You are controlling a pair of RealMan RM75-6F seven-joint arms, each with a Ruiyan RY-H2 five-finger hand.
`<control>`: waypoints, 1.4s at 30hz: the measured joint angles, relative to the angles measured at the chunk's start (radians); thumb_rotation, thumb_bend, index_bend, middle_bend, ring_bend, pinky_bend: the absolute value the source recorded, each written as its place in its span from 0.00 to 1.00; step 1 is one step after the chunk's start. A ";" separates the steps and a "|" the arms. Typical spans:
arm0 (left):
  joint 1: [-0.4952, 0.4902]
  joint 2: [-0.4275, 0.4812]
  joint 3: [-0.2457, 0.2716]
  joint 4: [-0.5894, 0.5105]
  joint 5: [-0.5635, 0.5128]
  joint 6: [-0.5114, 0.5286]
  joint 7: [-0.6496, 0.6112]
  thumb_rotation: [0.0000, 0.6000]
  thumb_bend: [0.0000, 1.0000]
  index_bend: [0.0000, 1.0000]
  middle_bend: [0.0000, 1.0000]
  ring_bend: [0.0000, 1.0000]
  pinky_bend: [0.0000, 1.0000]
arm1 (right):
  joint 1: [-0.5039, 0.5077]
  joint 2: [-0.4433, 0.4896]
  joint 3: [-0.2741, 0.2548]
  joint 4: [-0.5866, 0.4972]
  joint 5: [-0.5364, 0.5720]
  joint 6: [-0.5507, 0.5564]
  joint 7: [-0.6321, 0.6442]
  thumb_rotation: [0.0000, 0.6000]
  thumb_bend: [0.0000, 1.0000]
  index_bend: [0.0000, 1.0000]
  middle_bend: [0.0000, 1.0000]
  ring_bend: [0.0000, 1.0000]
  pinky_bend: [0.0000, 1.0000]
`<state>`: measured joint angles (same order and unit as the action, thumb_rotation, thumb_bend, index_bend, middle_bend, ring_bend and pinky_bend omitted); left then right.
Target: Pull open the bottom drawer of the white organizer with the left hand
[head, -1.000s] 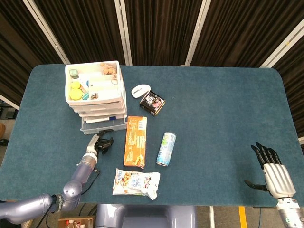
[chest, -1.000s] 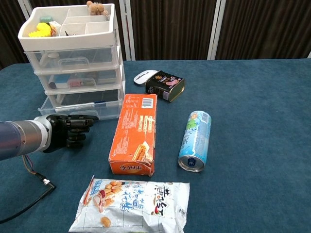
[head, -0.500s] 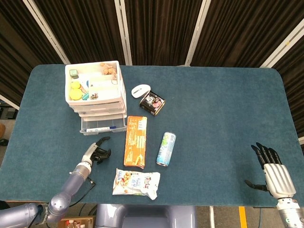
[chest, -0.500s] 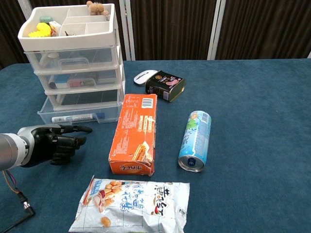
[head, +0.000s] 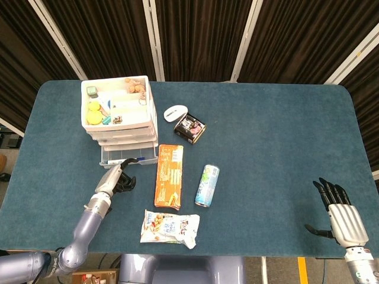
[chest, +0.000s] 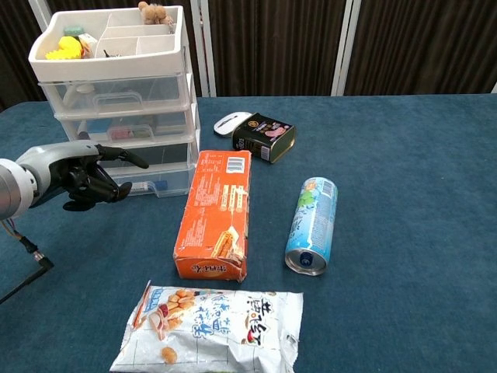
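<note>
At the left of the frame the bottom drawer (head: 128, 158) of the organizer (head: 118, 112) is pulled out, and my left hand (head: 116, 180), fingers half curled, holds nothing.

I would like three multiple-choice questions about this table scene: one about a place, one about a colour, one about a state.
1. What lies directly between the orange box and the table's right side?
A. the can
B. a bowl
C. a bottle

2. What colour is the computer mouse?
A. red
B. white
C. green

3. How is the bottom drawer of the white organizer?
A. removed and on the table
B. pushed fully shut
C. pulled partly out

Answers:
1. A, the can lies on its side just right of the box.
2. B, it is white, beside the dark tin.
3. C, in the head view it juts past the drawers above, with the left hand in front of it.
</note>
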<state>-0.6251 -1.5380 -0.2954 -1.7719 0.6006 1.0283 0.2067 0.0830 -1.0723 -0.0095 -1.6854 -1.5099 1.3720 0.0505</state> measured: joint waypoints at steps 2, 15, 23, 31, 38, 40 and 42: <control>-0.024 0.001 -0.001 0.003 -0.033 0.020 0.052 1.00 0.58 0.20 1.00 0.97 0.93 | 0.000 0.000 0.000 0.001 0.000 -0.001 0.002 1.00 0.10 0.00 0.00 0.00 0.00; -0.154 -0.037 -0.034 0.104 -0.318 0.043 0.218 1.00 0.58 0.20 1.00 0.97 0.93 | 0.000 0.001 -0.001 -0.001 0.000 -0.001 0.003 1.00 0.10 0.00 0.00 0.00 0.00; -0.168 -0.039 -0.029 0.105 -0.370 0.031 0.237 1.00 0.58 0.29 1.00 0.97 0.93 | -0.001 0.002 0.000 -0.001 0.000 -0.001 0.003 1.00 0.10 0.00 0.00 0.00 0.00; -0.151 0.001 -0.026 0.055 -0.375 0.015 0.215 1.00 0.60 0.39 1.00 0.98 0.93 | -0.001 0.002 -0.001 -0.005 0.002 -0.003 0.002 1.00 0.10 0.00 0.00 0.00 0.00; -0.139 0.040 -0.010 0.005 -0.374 -0.012 0.196 1.00 0.60 0.41 1.00 0.98 0.93 | -0.002 0.000 -0.002 -0.005 0.001 -0.001 0.002 1.00 0.10 0.00 0.00 0.00 0.00; -0.137 0.050 -0.003 -0.011 -0.372 -0.019 0.192 1.00 0.60 0.39 1.00 0.98 0.93 | -0.002 0.000 -0.001 -0.006 0.002 -0.002 0.003 1.00 0.10 0.00 0.00 0.00 0.00; -0.133 0.059 0.005 -0.026 -0.365 -0.023 0.185 1.00 0.59 0.32 1.00 0.97 0.93 | -0.002 0.001 -0.001 -0.006 0.003 -0.002 0.002 1.00 0.10 0.00 0.00 0.00 0.00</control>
<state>-0.7585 -1.4793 -0.2907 -1.7978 0.2354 1.0052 0.3917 0.0811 -1.0712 -0.0102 -1.6917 -1.5068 1.3698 0.0525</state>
